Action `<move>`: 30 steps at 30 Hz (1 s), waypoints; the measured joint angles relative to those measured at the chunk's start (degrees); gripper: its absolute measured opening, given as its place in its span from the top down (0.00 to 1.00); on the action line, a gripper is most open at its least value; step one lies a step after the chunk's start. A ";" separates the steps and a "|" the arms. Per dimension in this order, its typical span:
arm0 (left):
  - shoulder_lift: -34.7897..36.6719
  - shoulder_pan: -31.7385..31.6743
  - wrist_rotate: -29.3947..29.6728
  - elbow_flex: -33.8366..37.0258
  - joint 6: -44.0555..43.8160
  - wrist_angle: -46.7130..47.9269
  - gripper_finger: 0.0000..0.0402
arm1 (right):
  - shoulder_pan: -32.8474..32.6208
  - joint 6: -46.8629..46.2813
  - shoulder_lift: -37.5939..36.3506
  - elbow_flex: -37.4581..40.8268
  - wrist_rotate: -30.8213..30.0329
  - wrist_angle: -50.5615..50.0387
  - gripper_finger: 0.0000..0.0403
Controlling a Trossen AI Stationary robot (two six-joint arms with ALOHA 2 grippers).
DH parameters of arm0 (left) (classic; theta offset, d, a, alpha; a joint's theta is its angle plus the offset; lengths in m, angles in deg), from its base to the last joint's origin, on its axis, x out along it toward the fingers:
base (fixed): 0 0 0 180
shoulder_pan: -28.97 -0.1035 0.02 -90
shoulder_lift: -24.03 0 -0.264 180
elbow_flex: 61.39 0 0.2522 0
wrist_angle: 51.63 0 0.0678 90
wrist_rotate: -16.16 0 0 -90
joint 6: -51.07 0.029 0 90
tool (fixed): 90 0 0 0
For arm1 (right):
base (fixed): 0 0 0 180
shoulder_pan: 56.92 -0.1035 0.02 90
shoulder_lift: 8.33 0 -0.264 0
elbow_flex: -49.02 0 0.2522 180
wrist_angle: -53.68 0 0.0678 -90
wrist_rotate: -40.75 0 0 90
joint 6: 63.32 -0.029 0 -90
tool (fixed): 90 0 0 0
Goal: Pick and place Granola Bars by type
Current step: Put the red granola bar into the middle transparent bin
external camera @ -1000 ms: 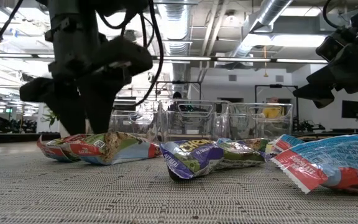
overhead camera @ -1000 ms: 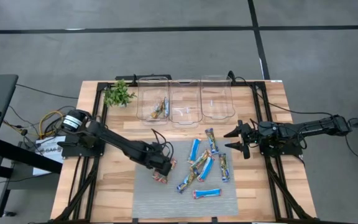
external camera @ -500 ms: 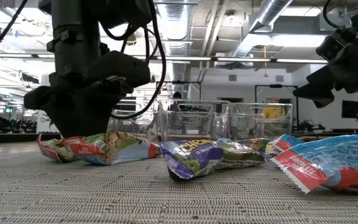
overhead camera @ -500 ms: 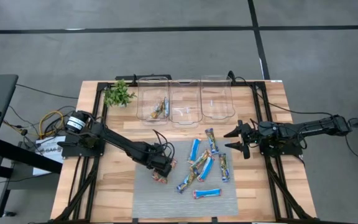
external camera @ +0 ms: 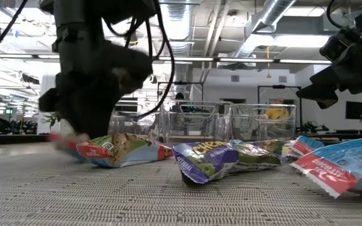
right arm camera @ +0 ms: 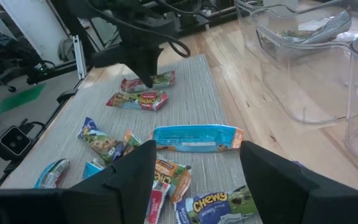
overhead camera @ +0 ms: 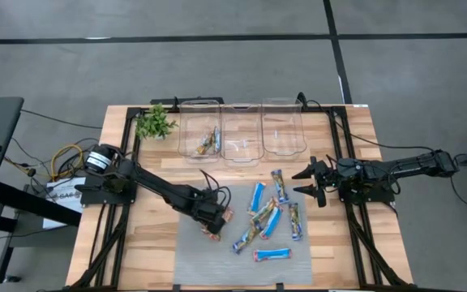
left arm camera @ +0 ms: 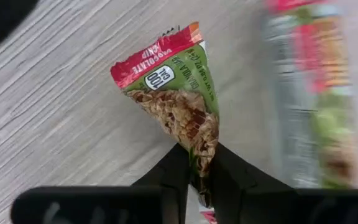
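Granola Bars (overhead camera: 266, 221) lie scattered on the grey mat (overhead camera: 217, 264) at the front middle of the bench (overhead camera: 355, 235), blue-and-white ones mixed with orange and green ones, some overlapping. Behind them, along the back edge, stand three clear bins (overhead camera: 242, 130); the one toward the left side already holds a few bars (overhead camera: 209, 142), the other two look empty. The left arm reaches from the left edge over the mat, and the left pincer (overhead camera: 213, 223) is clenched around the middle of a green-and-red bar (left arm camera: 182, 102), with the wrapper pinched thin between the two fingers (left arm camera: 173, 177). A second bar of the same kind (right arm camera: 138, 100) lies just beside it. The right pincer (overhead camera: 308, 182) hangs released near the right edge, apart from the pile. In my judgement the grip is the weak point: only the middle of the wrapper is held, so the bar may slip out or swing when lifted. The neighbour bar can also be dragged along if the fingers touch it. Dropping it in the wrong bin would mix the types.
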 joint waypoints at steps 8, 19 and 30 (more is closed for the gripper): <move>7.31 -0.07 8.53 -0.61 4.29 -0.93 0.90 | 0.00 0.01 0.01 0.00 0.00 -0.10 0.44; 19.77 -0.15 22.26 -0.69 16.79 -14.44 0.89 | 0.01 0.00 0.02 -0.01 0.00 -0.13 0.44; 25.79 -0.09 22.50 -0.78 26.61 -23.41 0.89 | 0.01 0.00 0.02 -0.02 0.00 -0.14 0.44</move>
